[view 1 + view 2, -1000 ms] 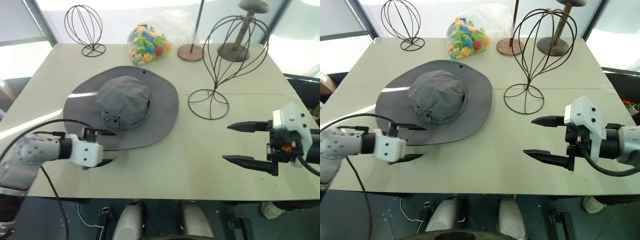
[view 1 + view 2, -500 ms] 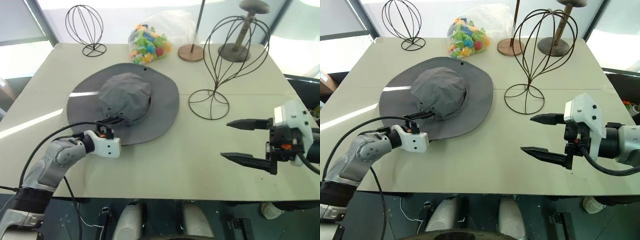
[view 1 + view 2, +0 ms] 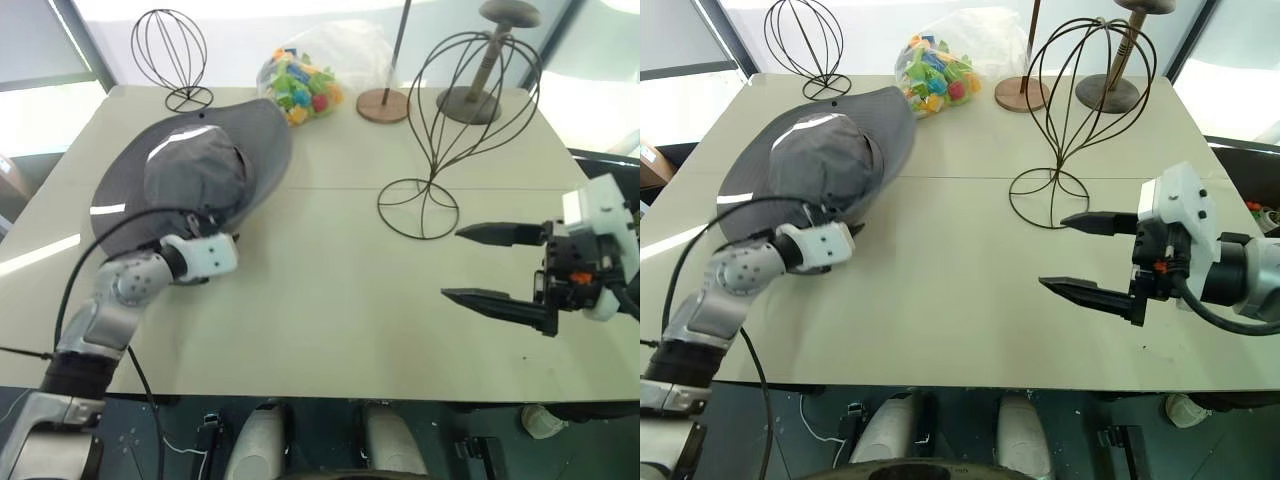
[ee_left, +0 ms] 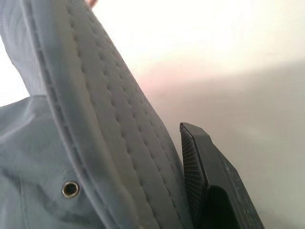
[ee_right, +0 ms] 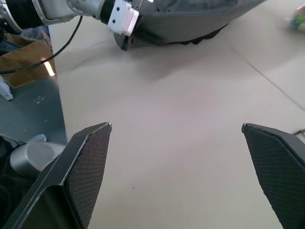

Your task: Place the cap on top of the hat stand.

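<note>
In the left eye view we find the cap (image 3: 195, 170) in the upper left of the frame, its brim tipped up on edge over the tabletop (image 3: 330, 300). The left pincer (image 3: 212, 237) sits at the cap's near brim, jaws clamped on the fabric. At centre right stands the hat stand (image 3: 452, 130), upright and bare, well apart from the cap. The right pincer (image 3: 497, 268) hovers at the right edge, its two black fingers spread wide with nothing between them. Along the top we see a smaller wire head frame (image 3: 170, 55), a bag of coloured blocks (image 3: 298, 85) and two brown wooden stands (image 3: 440, 70).

The right eye view gives us the same layout: cap (image 3: 820, 160) upper left, hat stand (image 3: 1080, 110) right of centre, left pincer (image 3: 840, 232) closed on the brim.

In the left wrist view we are tight on the stitched grey brim (image 4: 109, 143), running from top left to bottom centre, a small metal eyelet (image 4: 70, 189) at lower left. One black finger (image 4: 205, 186) presses against the brim's edge at lower right.

In the right wrist view the fingers (image 5: 86, 167) rise far apart at both lower corners over bare tabletop (image 5: 176, 133). At the top of the frame we see the cap (image 5: 200, 19) with the left pincer (image 5: 129, 39) gripping it.
</note>
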`<action>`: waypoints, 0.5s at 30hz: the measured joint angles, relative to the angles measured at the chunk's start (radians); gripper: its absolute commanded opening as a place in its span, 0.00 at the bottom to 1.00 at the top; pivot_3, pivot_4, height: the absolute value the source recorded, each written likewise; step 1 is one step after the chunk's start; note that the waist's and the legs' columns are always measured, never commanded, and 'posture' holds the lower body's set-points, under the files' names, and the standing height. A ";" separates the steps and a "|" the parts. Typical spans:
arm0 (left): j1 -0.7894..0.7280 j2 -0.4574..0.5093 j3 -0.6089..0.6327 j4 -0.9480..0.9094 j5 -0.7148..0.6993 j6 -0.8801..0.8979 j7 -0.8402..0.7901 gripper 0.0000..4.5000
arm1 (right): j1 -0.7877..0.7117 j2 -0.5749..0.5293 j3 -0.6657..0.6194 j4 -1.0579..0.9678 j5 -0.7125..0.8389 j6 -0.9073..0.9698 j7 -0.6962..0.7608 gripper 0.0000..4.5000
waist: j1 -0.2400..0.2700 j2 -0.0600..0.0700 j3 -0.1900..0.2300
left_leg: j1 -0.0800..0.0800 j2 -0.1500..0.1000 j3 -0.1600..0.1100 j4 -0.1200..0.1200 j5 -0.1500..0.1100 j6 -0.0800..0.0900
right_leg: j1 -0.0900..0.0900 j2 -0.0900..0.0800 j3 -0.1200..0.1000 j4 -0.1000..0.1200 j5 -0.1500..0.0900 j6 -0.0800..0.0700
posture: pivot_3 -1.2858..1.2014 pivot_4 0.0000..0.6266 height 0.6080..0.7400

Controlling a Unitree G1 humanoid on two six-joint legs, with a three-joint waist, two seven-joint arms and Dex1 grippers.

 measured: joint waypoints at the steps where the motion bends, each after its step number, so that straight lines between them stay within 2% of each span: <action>1: -0.047 0.000 0.004 0.001 -0.028 0.029 -0.016 0.04 | -0.003 -0.001 -0.001 0.008 -0.003 -0.002 -0.001 1.00 | 0.003 0.000 0.000 | 0.000 0.000 0.000 0.001 0.000 0.000 | 0.000 0.000 0.000 0.000 0.000 0.000 | 0.52 0.24 0.99; 4: -0.193 0.001 0.028 0.003 -0.094 0.085 -0.049 0.04 | -0.005 -0.010 -0.011 0.039 -0.025 -0.011 0.001 1.00 | 0.012 -0.001 0.000 | -0.001 -0.001 0.001 0.001 0.000 0.000 | 0.000 0.000 0.000 0.000 0.000 0.001 | 0.52 0.24 0.99; 9: -0.382 0.003 0.027 0.039 -0.126 0.122 -0.075 0.04 | -0.014 -0.014 -0.059 0.100 -0.072 -0.036 0.007 1.00 | 0.016 -0.001 0.001 | -0.001 -0.001 0.001 0.001 0.000 0.000 | 0.000 0.001 0.000 0.000 0.000 0.001 | 0.52 0.24 0.99; 15: -0.673 -0.092 -0.022 0.183 -0.122 0.064 -0.067 0.04 | -0.059 -0.018 -0.158 0.202 -0.079 -0.034 -0.002 1.00 | 0.020 -0.002 0.001 | -0.002 -0.001 0.001 0.002 0.000 0.000 | 0.000 0.001 0.000 -0.001 0.001 0.001 | 0.52 0.24 0.99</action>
